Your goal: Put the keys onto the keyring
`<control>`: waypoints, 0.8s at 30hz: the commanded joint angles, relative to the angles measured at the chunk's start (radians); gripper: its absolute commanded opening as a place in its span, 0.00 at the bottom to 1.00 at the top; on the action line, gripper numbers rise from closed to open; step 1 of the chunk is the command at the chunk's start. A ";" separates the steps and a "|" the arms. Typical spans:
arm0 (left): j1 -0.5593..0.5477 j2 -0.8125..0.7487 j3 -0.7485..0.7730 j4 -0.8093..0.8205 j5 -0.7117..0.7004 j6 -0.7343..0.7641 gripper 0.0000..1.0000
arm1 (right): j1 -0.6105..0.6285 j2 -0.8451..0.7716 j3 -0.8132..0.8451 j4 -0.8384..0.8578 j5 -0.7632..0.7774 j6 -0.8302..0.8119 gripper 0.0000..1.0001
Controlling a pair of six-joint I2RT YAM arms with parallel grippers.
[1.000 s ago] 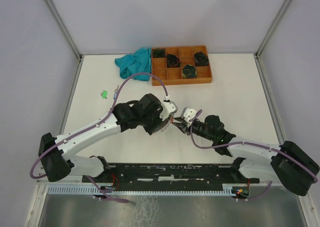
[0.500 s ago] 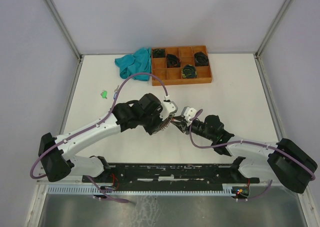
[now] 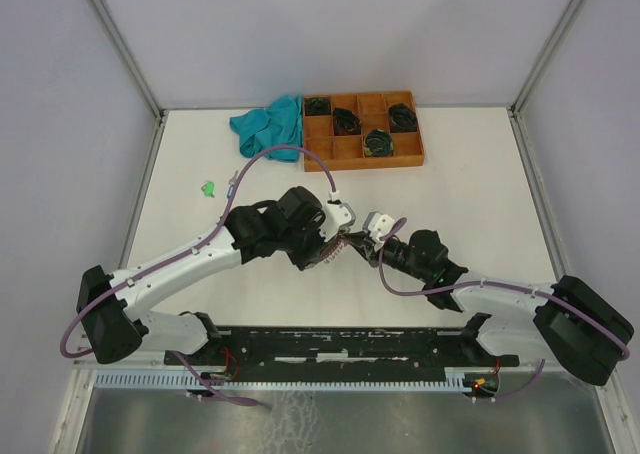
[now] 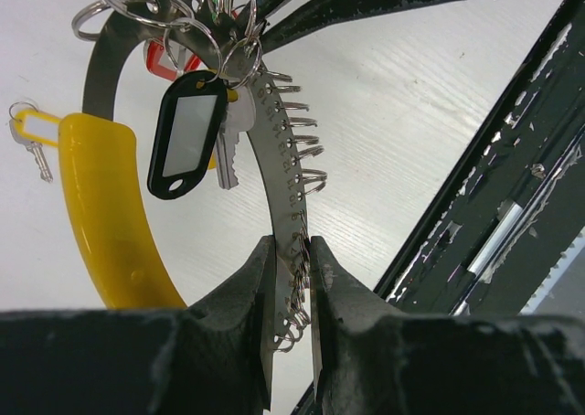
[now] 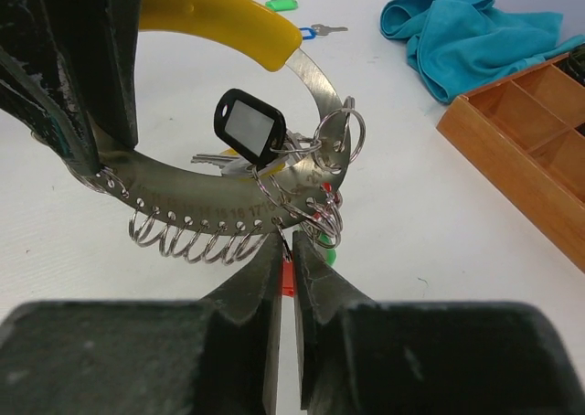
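Steel, flat and curved, makes up most of the keyring [image 4: 272,177]: a thin band punched with a row of small numbered holes, each carrying a springy wire loop [image 4: 306,150], with a smooth yellow plastic sleeve [image 4: 110,214] over 1 stretch. It hangs above the middle of the matte white desk [image 3: 480,194], between my 2 arms.

My left end effector [image 4: 292,260] is pinching the band edge-on, its rough black fingers tight against both faces. A glossy black tag [image 4: 187,132] with a clear window dangles from the band on a split ring.

My right end effector [image 5: 285,250] comes in from 3 o'clock, its fingers closing and almost together just under the band.

A green-tagged key [image 3: 208,187] lies loose at 10 o'clock. A crumpled teal cloth [image 3: 270,124] sits at 11 o'clock, touching the compartmented orange-brown tray [image 3: 345,161] at 12 o'clock.
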 commanded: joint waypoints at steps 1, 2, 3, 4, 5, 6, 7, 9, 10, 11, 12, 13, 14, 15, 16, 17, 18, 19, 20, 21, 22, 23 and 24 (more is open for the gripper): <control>0.007 -0.035 0.006 0.058 0.039 0.021 0.03 | 0.005 -0.002 0.015 0.054 0.001 -0.002 0.13; 0.006 -0.035 0.006 0.058 0.043 0.018 0.03 | 0.005 -0.007 0.016 0.044 -0.006 -0.005 0.11; 0.008 -0.035 0.006 0.060 0.048 0.014 0.03 | 0.005 -0.013 0.019 0.031 -0.013 -0.009 0.09; 0.011 -0.039 0.005 0.068 0.052 0.007 0.03 | 0.005 -0.019 0.022 0.013 -0.020 -0.013 0.06; 0.016 -0.045 0.003 0.076 0.059 0.000 0.03 | 0.005 -0.026 0.026 -0.004 -0.024 -0.017 0.04; 0.025 -0.055 -0.002 0.085 0.072 -0.009 0.03 | 0.005 -0.033 0.027 -0.021 -0.029 -0.022 0.02; 0.038 -0.063 -0.007 0.097 0.092 -0.021 0.03 | 0.005 -0.042 0.026 -0.034 -0.031 -0.026 0.01; 0.063 -0.078 -0.018 0.122 0.127 -0.046 0.03 | 0.005 -0.064 0.020 -0.053 -0.028 -0.035 0.01; 0.076 -0.085 -0.022 0.131 0.140 -0.061 0.03 | 0.005 -0.078 0.017 -0.061 -0.027 -0.038 0.01; 0.086 -0.090 -0.025 0.139 0.149 -0.074 0.03 | 0.005 -0.091 0.016 -0.071 -0.024 -0.040 0.01; 0.092 -0.093 -0.029 0.147 0.158 -0.093 0.03 | 0.005 -0.107 0.015 -0.079 -0.023 -0.042 0.01; 0.094 -0.096 -0.033 0.155 0.167 -0.107 0.03 | 0.005 -0.123 0.014 -0.087 -0.023 -0.043 0.01; 0.097 -0.096 -0.039 0.165 0.177 -0.122 0.03 | 0.005 -0.135 0.013 -0.096 -0.026 -0.043 0.01; 0.096 -0.096 -0.046 0.178 0.190 -0.140 0.04 | 0.005 -0.151 0.012 -0.103 -0.029 -0.042 0.01; 0.097 -0.096 -0.055 0.191 0.199 -0.160 0.04 | 0.005 -0.164 0.013 -0.111 -0.033 -0.042 0.01; 0.098 -0.096 -0.068 0.210 0.209 -0.184 0.04 | 0.005 -0.177 0.013 -0.117 -0.038 -0.041 0.01; 0.098 -0.099 -0.082 0.231 0.219 -0.208 0.05 | 0.005 -0.190 0.013 -0.122 -0.041 -0.041 0.01; 0.097 -0.103 -0.101 0.258 0.222 -0.234 0.06 | 0.005 -0.200 0.013 -0.130 -0.044 -0.042 0.01; 0.098 -0.110 -0.123 0.291 0.223 -0.263 0.06 | 0.005 -0.211 0.014 -0.140 -0.047 -0.044 0.01; 0.098 -0.120 -0.146 0.327 0.224 -0.293 0.07 | 0.005 -0.222 0.015 -0.151 -0.047 -0.048 0.01; 0.098 -0.131 -0.176 0.390 0.225 -0.324 0.09 | 0.005 -0.232 0.017 -0.165 -0.046 -0.054 0.01; 0.098 -0.144 -0.210 0.450 0.228 -0.360 0.10 | 0.004 -0.237 0.019 -0.179 -0.046 -0.061 0.01; 0.098 -0.158 -0.247 0.509 0.236 -0.394 0.10 | 0.003 -0.240 0.024 -0.197 -0.046 -0.067 0.01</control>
